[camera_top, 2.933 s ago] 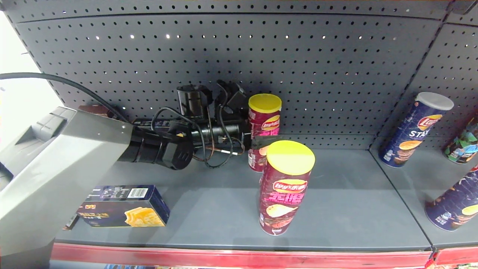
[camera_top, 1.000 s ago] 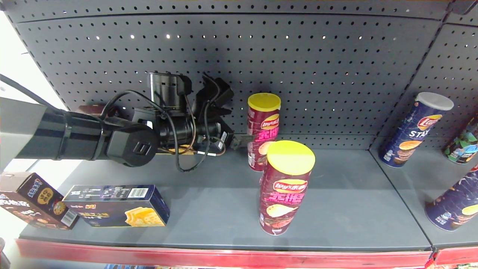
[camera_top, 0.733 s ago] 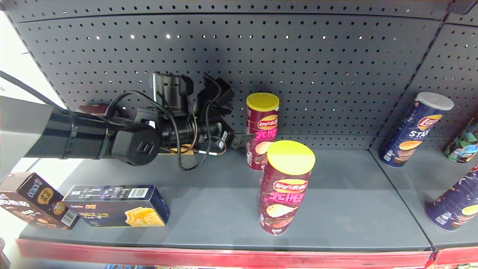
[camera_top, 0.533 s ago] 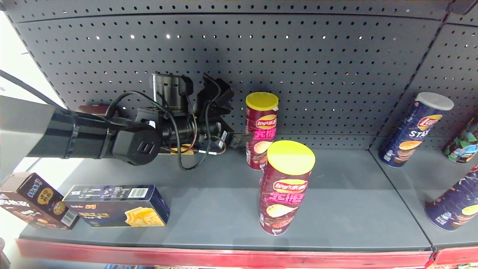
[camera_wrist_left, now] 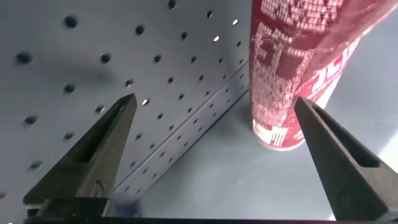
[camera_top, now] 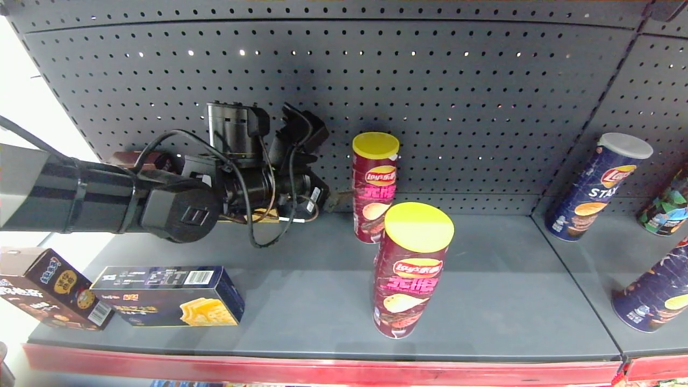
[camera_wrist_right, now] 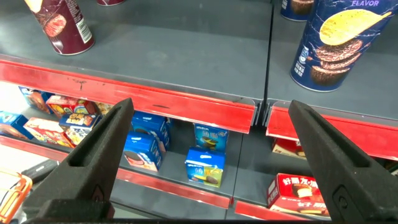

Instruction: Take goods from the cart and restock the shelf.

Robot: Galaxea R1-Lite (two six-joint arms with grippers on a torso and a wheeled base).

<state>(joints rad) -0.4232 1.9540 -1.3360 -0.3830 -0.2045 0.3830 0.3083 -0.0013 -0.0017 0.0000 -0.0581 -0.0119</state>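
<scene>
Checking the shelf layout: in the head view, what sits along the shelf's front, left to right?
Brown box, blue box, nearer red can, dark blue can at the right edge.

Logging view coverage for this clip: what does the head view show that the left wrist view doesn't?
Head view only: the front can, blue box, brown box and blue cans at right. Left wrist view only: how wide the left hand stands open, both fingers clear of the rear can. Both: the rear can, pegboard and shelf.
</scene>
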